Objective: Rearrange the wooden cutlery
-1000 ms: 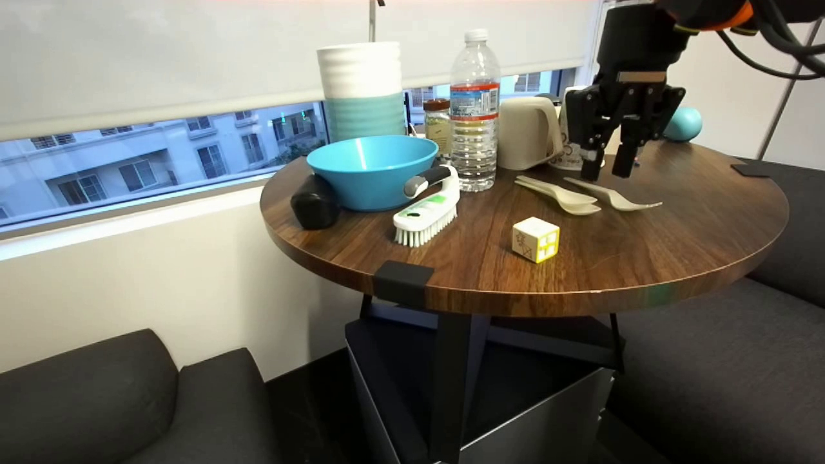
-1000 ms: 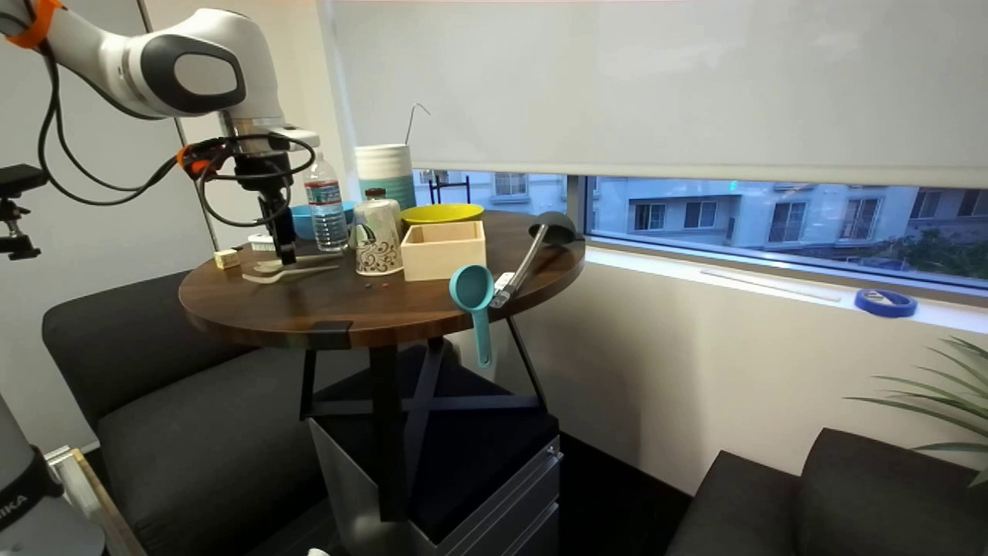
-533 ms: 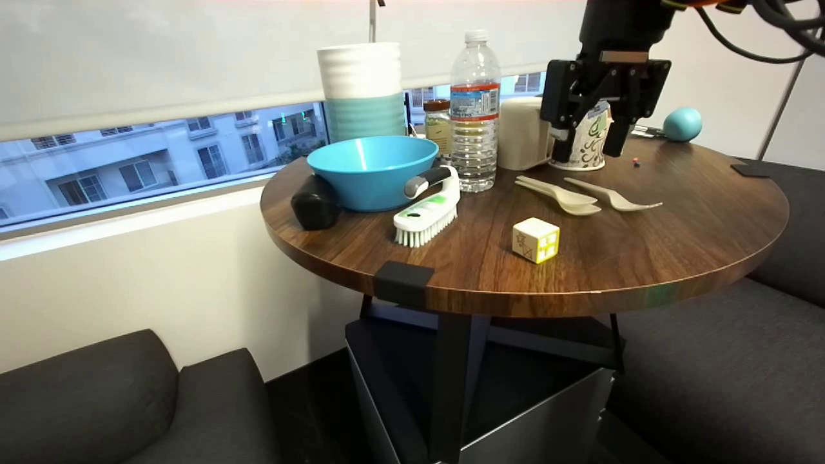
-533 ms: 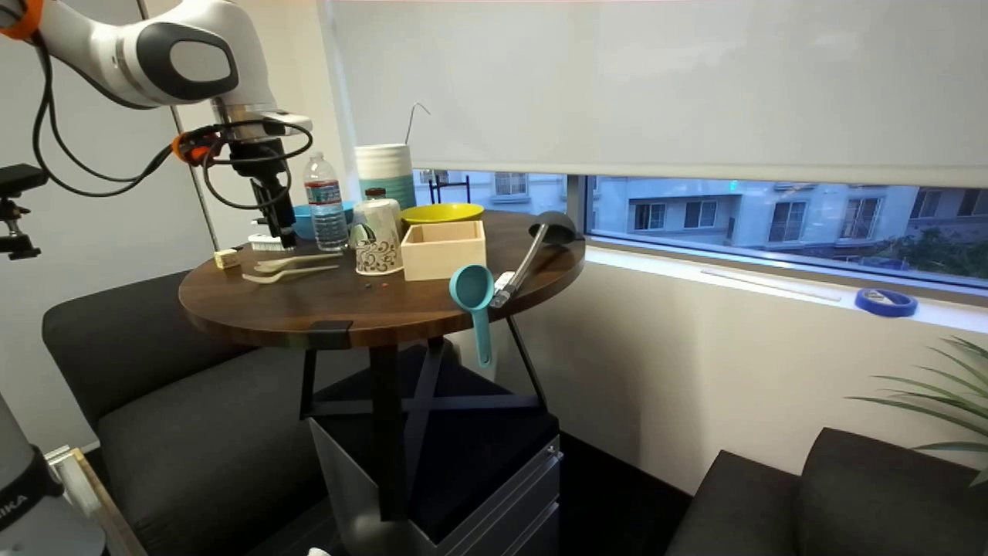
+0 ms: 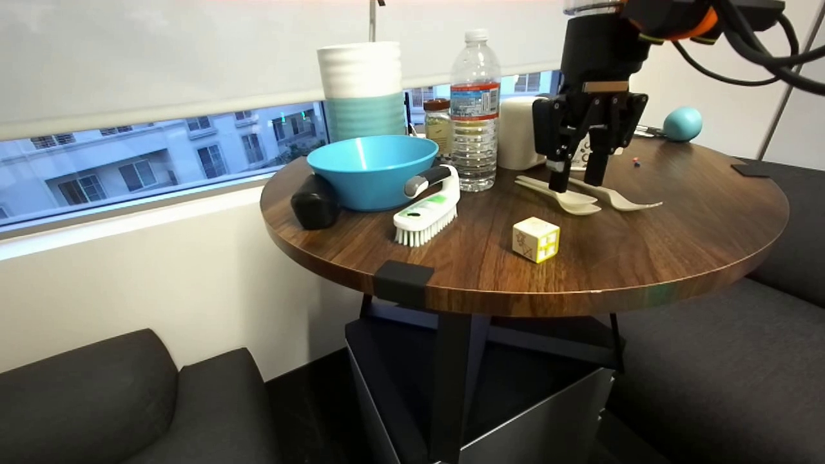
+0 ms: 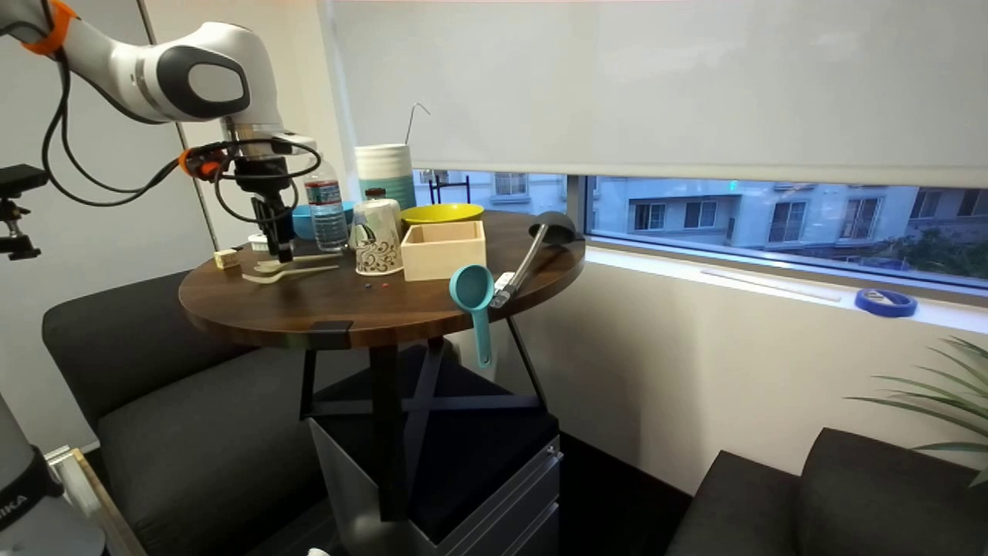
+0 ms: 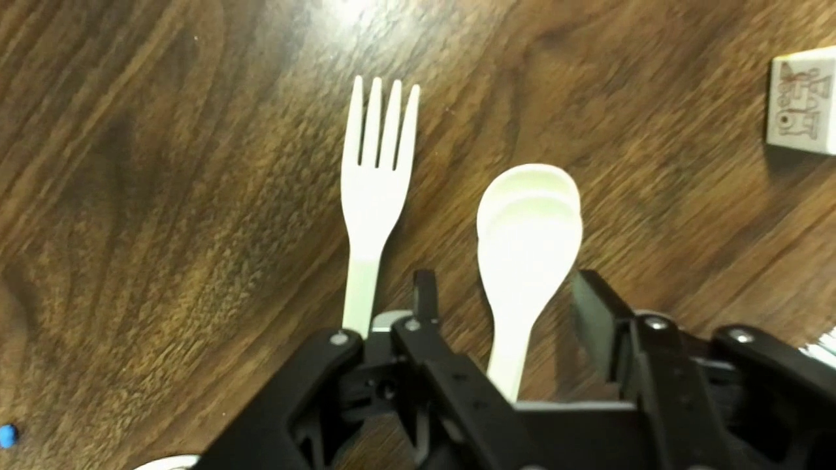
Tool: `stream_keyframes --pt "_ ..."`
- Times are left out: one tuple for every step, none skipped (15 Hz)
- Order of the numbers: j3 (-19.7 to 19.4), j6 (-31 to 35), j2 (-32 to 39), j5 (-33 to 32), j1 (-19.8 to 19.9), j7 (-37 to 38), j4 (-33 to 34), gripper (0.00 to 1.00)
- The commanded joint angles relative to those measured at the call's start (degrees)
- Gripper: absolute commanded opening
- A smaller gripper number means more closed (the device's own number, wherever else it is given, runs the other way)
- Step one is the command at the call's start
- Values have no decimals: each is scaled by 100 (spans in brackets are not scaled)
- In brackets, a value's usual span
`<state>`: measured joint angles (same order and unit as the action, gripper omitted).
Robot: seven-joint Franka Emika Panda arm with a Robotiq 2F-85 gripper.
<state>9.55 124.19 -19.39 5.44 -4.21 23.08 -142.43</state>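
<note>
Here, two stacked wooden spoons [image 7: 530,261] lie on the round table [image 7: 196,215], right of centre in the wrist view, heads toward the top, the rim of one showing just above the other. The Robotiq gripper [image 7: 508,307] reaches in from the bottom edge with its jaws parted, one finger on either side of the spoons' necks and a gap to each; its height above the table is hard to judge. Left of the spoons, near but apart, lies the wooden fork [image 7: 375,196], tines pointing to the top edge, lower handle hidden behind the gripper. A printed toy block [image 7: 798,101] sits at the upper right edge, a tiny blue piece [image 7: 8,436] at the lower left.

In an exterior view, the scrub brush [image 5: 422,216] rests at the centre, just beside the blue bowl [image 5: 367,164]. In an exterior view, a patterned paper cup [image 6: 378,255], upside down, stands next to a wooden box [image 6: 444,259] in the middle.
</note>
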Motion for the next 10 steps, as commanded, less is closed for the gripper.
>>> stream_keyframes --pt "-6 -154 204 159 -103 -141 183 57" --pt "-6 -156 238 151 -114 -144 190 57" --pt "-6 -159 261 150 -125 -153 195 57" --pt "-6 -167 279 148 -134 -161 199 55" --pt "-4 -174 290 140 -139 -165 202 53" --pt "-6 -181 304 132 -140 -168 205 50" --pt "-7 -187 314 126 -142 -165 212 43" --pt "-2 -192 321 119 -144 -157 216 42" --pt "-4 -199 329 114 -145 -156 222 36" --pt "-4 -205 331 116 -147 -156 227 36"
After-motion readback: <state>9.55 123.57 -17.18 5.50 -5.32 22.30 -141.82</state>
